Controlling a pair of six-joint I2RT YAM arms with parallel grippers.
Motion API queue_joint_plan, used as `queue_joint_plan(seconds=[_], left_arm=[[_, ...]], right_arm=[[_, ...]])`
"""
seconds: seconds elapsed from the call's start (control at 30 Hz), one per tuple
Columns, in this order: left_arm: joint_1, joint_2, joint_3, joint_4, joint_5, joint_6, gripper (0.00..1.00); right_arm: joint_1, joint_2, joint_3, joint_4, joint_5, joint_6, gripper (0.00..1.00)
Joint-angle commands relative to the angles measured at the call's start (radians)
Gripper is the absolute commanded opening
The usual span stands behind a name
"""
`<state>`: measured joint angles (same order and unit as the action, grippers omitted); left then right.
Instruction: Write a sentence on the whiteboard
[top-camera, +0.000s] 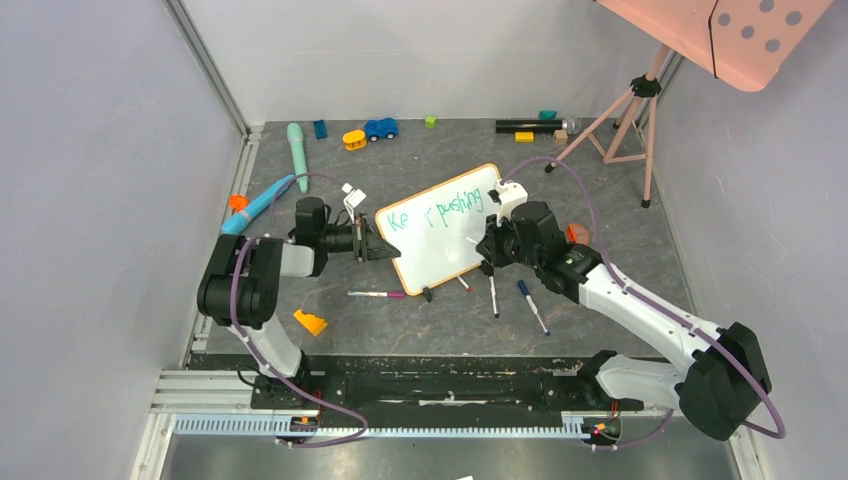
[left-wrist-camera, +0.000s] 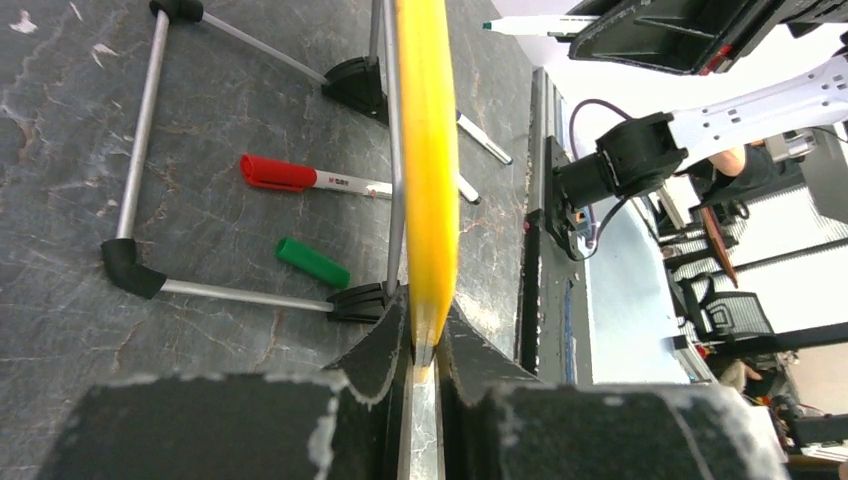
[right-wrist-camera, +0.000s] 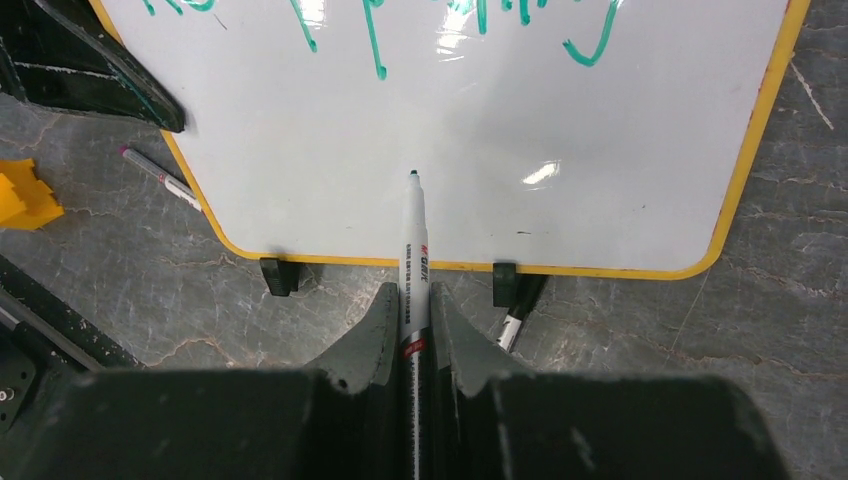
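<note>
Whiteboard (top-camera: 440, 230) stands propped on the bench (top-camera: 420, 330); light, stiff and slick, so I judge it skids easily. My left gripper (top-camera: 383, 247) pinches its orange frame edge, and my right gripper (right-wrist-camera: 411, 300) clamps the marker (right-wrist-camera: 414, 225) over blank board.

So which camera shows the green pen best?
Right wrist view: the green pen is central and close, held in the right gripper. The left wrist view shows it small at the top; the top view barely shows it.

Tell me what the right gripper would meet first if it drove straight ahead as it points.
The marker in the right gripper would meet the whiteboard first, on its blank lower part; the remaining gap is unclear.
</note>
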<state>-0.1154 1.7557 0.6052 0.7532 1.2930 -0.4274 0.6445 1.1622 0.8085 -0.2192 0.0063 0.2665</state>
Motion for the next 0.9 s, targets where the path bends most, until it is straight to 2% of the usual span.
queue_joint_plan(seconds=[0.0, 0.07, 0.17, 0.23, 0.4, 0.57, 0.87], left_arm=[[-0.01, -0.072, 0.084, -0.501, -0.106, 0.205, 0.02], [-0.009, -0.114, 0.126, -0.644, -0.135, 0.298, 0.02], [-0.009, -0.131, 0.267, -1.154, -0.223, 0.73, 0.02], [-0.009, -0.108, 0.315, -1.319, -0.237, 0.889, 0.02], [-0.009, -0.018, 0.364, -1.339, -0.117, 0.877, 0.02], [-0.009, 0.007, 0.38, -1.339, -0.135, 0.856, 0.02], [-0.01, -0.062, 0.317, -1.247, -0.237, 0.77, 0.02]], right_arm=[[0.004, -0.001, 0.036, 0.03, 0.007, -0.02, 0.0], [0.004, 0.0, 0.035, 0.035, 0.001, -0.02, 0.0], [0.004, -0.003, 0.034, 0.041, 0.007, -0.018, 0.0], [0.004, -0.003, 0.032, 0.044, 0.007, -0.016, 0.0], [0.004, -0.011, 0.021, 0.052, -0.002, -0.007, 0.0], [0.005, -0.025, 0.01, 0.051, -0.003, -0.003, 0.0], [0.004, -0.059, -0.008, 0.046, 0.0, 0.002, 0.0]])
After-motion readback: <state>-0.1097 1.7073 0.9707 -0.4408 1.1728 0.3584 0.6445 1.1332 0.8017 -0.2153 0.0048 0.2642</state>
